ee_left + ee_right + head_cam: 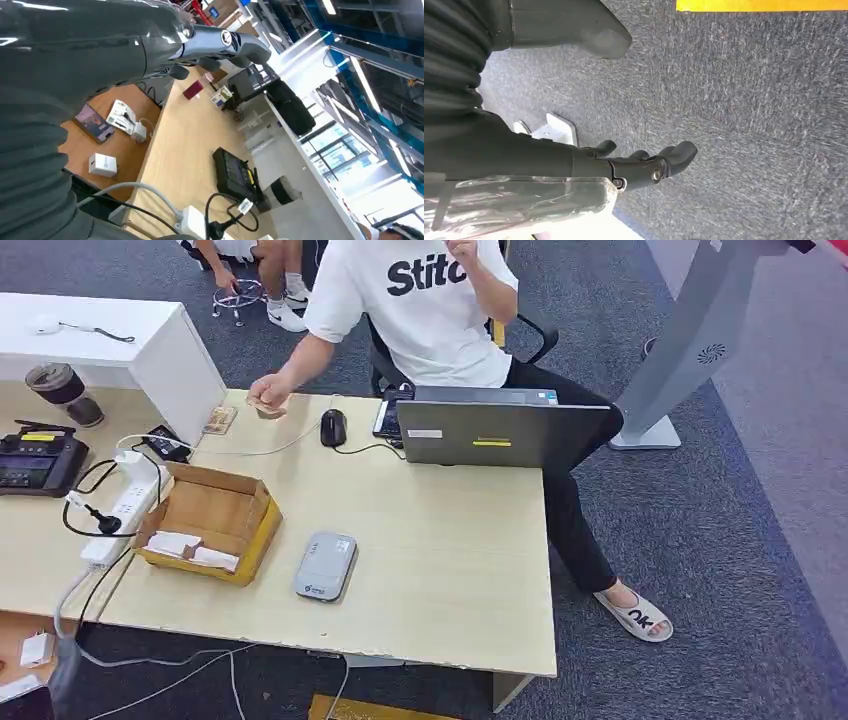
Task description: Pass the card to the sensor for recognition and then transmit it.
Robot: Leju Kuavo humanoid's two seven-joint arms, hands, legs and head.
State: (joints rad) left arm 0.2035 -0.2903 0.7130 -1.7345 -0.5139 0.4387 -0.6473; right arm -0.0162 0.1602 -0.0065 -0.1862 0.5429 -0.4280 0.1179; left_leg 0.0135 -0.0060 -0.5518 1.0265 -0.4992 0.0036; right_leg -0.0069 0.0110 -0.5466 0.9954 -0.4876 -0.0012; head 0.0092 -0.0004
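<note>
A light wooden table (430, 540) stands on grey carpet (720, 540). On it lie a grey sensor (326, 565), an open box (208, 520) holding white cards (190, 545), a mouse (333, 427) and a laptop (495, 430). A person (420, 310) sits behind, and one hand (268, 395) holds something small, maybe a card. The left hand (220, 47) is loose and holds nothing. The right hand (644, 165) hangs over the carpet, fingers apart, holding nothing.

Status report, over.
Left hand and right hand hold nothing. Cards in cardboard box, grey sensor beside it. Nothing blocks them.
</note>
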